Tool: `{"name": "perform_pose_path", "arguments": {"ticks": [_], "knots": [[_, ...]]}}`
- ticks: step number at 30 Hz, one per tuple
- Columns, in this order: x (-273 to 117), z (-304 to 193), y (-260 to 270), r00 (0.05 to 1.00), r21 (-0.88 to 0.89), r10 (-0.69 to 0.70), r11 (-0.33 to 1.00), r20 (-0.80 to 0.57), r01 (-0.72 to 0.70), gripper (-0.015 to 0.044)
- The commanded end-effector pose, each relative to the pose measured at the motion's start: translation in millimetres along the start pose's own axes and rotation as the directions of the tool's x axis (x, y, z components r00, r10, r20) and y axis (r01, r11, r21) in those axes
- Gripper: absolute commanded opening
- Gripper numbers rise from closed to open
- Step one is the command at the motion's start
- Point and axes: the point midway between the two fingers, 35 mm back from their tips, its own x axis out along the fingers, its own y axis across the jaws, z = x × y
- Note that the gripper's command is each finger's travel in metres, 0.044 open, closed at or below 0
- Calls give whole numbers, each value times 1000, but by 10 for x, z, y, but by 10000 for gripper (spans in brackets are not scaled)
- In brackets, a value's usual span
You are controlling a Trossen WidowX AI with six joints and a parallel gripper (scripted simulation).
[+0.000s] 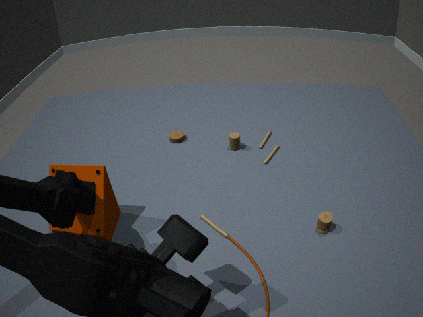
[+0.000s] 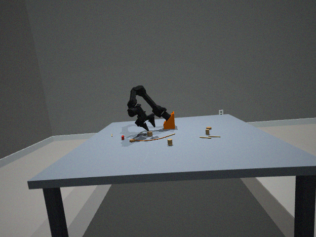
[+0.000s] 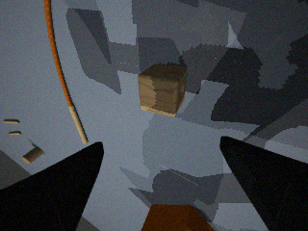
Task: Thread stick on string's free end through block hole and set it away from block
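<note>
The wooden block (image 2: 149, 133) (image 3: 163, 89) sits on the table; my arm hides it in the top view, and its hole does not show. The string's stick (image 1: 214, 226) (image 2: 172, 135) (image 3: 78, 125) lies on the table beside the block, outside it. The orange string (image 1: 254, 264) (image 2: 150, 140) (image 3: 55, 63) curves from the stick to the round button (image 2: 132, 140), which is out of frame in the top view. My gripper (image 2: 151, 128) (image 3: 162, 144) is wide open and empty, above the table close to the block. In the wrist view the left fingertip appears near the stick's free end.
The orange arm base (image 1: 111, 211) (image 2: 169, 122) (image 3: 173, 218) stands near the block. An upright wooden cylinder (image 1: 324, 222) (image 2: 170, 142) stands beyond the string. Farther off are another cylinder (image 1: 234, 140), a disc (image 1: 176, 137) and two loose sticks. A red piece (image 2: 122, 138) stands near the button.
</note>
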Motion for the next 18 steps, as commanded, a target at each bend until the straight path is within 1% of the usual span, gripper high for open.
{"name": "perform_pose_path", "arguments": {"ticks": [1, 5, 7, 8, 18], "knots": [[-65, 126, 216, 920, -924, -361, 279, 153, 263, 440], [-106, 162, 288, 884, -972, -414, -7, 217, 235, 440], [-123, 175, 316, 870, -970, -429, -123, 242, 209, 440], [-126, 177, 322, 867, -968, -432, -144, 246, 204, 440], [-126, 177, 322, 867, -968, -432, -144, 246, 204, 440]]}}
